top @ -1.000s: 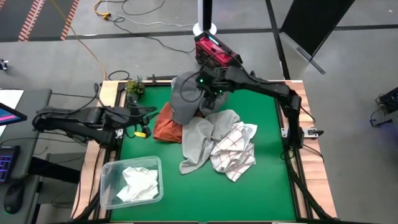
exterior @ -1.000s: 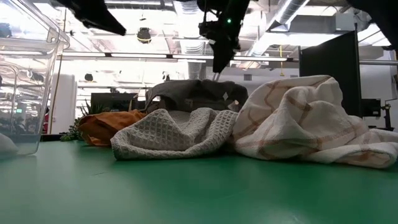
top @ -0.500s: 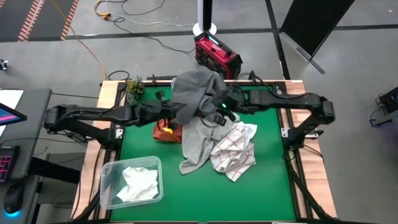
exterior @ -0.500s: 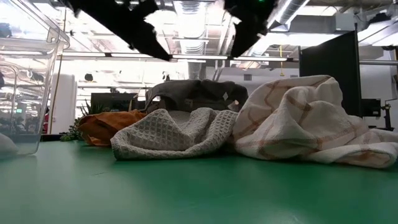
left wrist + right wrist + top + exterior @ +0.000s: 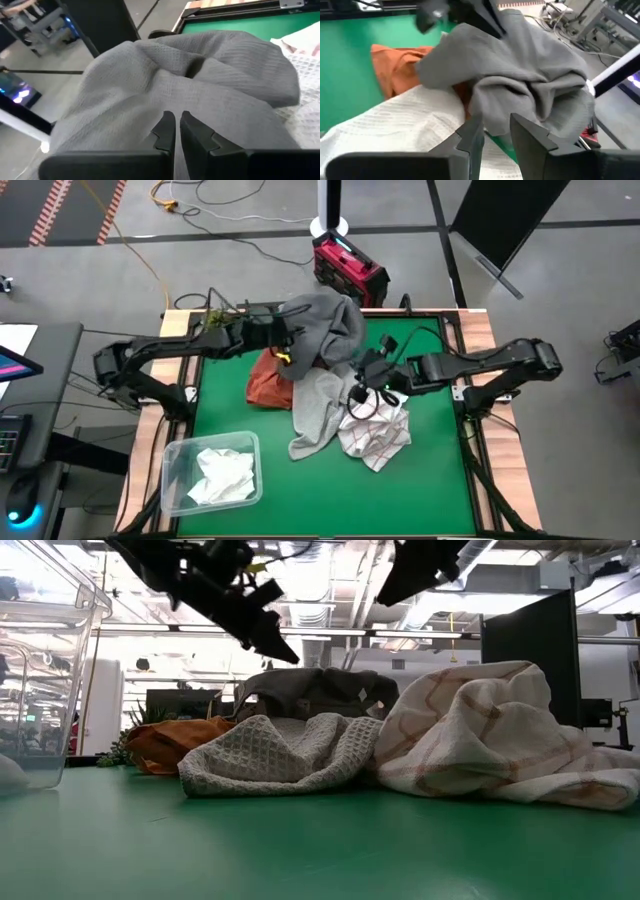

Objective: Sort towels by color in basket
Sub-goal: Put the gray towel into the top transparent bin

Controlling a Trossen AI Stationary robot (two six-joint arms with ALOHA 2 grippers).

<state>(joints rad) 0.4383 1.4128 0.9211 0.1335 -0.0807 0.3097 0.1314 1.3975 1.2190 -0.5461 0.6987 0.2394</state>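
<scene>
A dark grey towel point(image 5: 325, 325) lies bunched at the table's far middle, partly over a rust orange towel point(image 5: 268, 385). In front of them lie a light grey towel point(image 5: 315, 415) and a white towel with red grid lines point(image 5: 385, 430). A plain white towel point(image 5: 222, 473) sits in the clear basket point(image 5: 175, 455) at the near left. My left gripper point(image 5: 177, 122) is shut at the dark grey towel's left side point(image 5: 200, 75). My right gripper point(image 5: 495, 130) is open above the light grey towel, touching nothing. My left gripper comes level-slanting from the table's left, its shut fingertips point(image 5: 167, 125) right at the dark grey towel's upper surface point(image 5: 150, 105). I cannot tell whether they touch the cloth or have any of it between them.
A small plant point(image 5: 217, 320) stands at the far left corner. A red device point(image 5: 350, 265) and cables lie on the floor beyond the far edge. A cable loop point(image 5: 360, 405) hangs under my right gripper. Bare green mat point(image 5: 420, 490) shows along the near edge.
My left gripper has swung from the table's left edge toward the far middle, up to the dark grey towel. My right gripper has drawn back from above that towel toward the table's right and near side, tipping more level, and now stands over the light grey towel.
</scene>
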